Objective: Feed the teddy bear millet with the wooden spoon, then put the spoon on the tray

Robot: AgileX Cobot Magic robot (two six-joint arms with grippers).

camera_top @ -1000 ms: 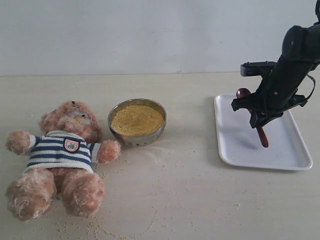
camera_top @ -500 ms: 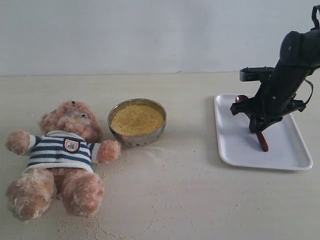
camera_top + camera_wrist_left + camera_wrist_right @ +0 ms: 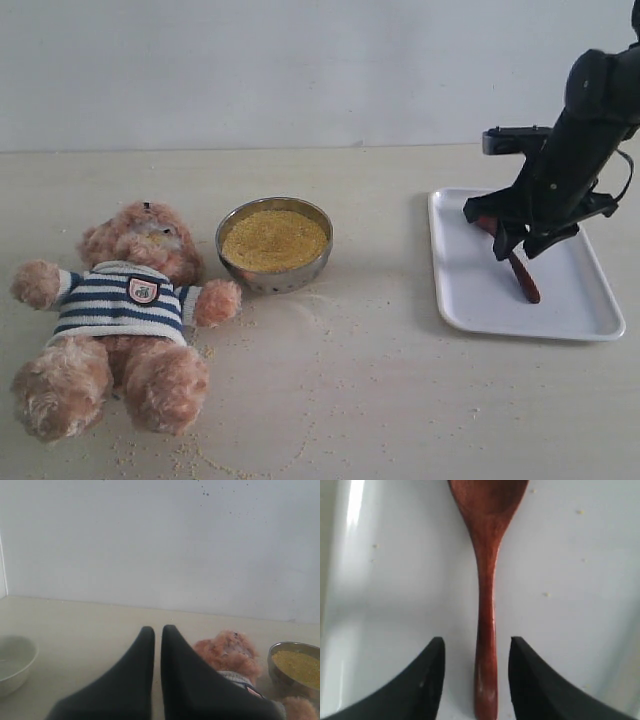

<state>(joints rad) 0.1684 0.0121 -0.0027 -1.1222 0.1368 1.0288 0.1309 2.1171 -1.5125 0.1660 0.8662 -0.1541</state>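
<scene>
Lying on the tray (image 3: 468, 292), the wooden spoon (image 3: 525, 282) points its handle nearward.

A pale greenish bowl (image 3: 14, 662) rests on the light wooden table (image 3: 400, 400) before a plain white wall (image 3: 300, 70).

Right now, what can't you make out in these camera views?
Exterior view: the right gripper hides the wooden spoon except its handle.
Right wrist view: the picture edge cuts off that spoon's bowl.
Left wrist view: the left gripper covers much of the teddy bear; a pale bowl is cut by the edge.
</scene>
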